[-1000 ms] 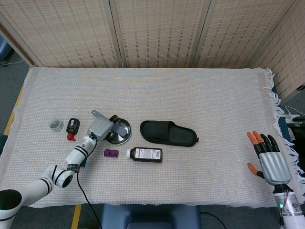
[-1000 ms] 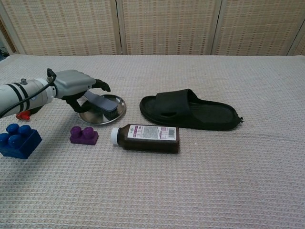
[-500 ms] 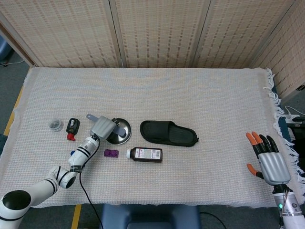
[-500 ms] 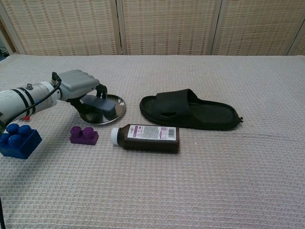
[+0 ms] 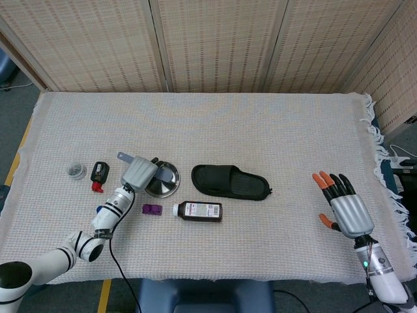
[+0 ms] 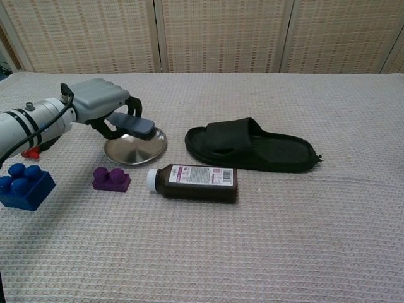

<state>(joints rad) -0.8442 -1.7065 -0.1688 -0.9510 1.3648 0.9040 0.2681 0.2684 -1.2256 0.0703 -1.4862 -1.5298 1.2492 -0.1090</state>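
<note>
The left hand [image 6: 101,101] sits at the left of the chest view, its fingers [image 6: 134,108] curled around a flat grey-blue tool [image 6: 131,124] whose rounded end juts out to the right. The tool is lifted clear of the round metal dish [image 6: 136,149] just below it; the chest view shows the gap between them. From the head view the same hand [image 5: 138,172] overlaps the dish [image 5: 166,184] left of centre, so that gap cannot be judged there, but this view shows the tool's other end [image 5: 123,156] sticking out to the upper left of the hand, which the chest view hides.

The right hand [image 5: 344,207] shows only in the head view, at the lower right, fingers spread and released, holding nothing, well apart from everything else on the counter [image 5: 260,130].

Right of the dish lies a black slipper [image 6: 252,146], and in front of them a dark bottle [image 6: 194,182] on its side, white cap to the left. A purple brick [image 6: 111,179] lies just left of the bottle. The blue brick [image 6: 24,185] shows plainly at the far left of the chest view; in the head view the left arm largely covers it. Only the head view takes in the whole small black and red item [image 5: 98,175] and the little round jar [image 5: 77,171] at the left.
</note>
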